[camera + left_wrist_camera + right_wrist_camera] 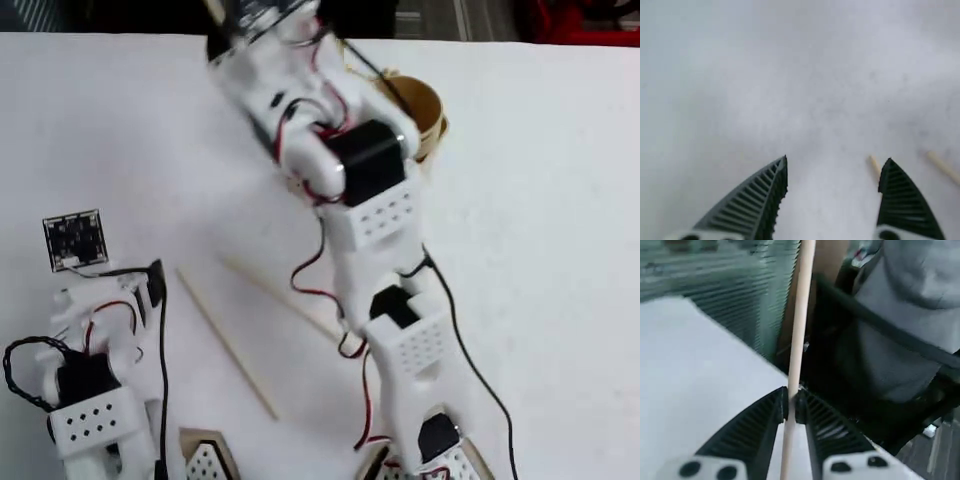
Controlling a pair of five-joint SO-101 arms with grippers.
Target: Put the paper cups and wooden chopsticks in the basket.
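High view: white desk [560,250]. The right arm [385,215] stretches toward the far edge, and a tan basket [428,108] sits just beside it, partly hidden. The left arm [95,405] is at the near corner, with a square marker board [75,240] just past it. Two chopsticks lie flat between the arms, a left chopstick [228,342] and a second chopstick [285,298], apart from each other and well apart from the basket.

Left wrist view: the left gripper [836,160] is spread wide with nothing in it, over bare desk. One chopstick end [874,166] is just beside one finger, and another chopstick end [942,167] lies farther out.

Right wrist view: the right gripper [791,401] is clamped tight on the held chopstick [804,300], which runs straight out past the fingertips above the desk edge.
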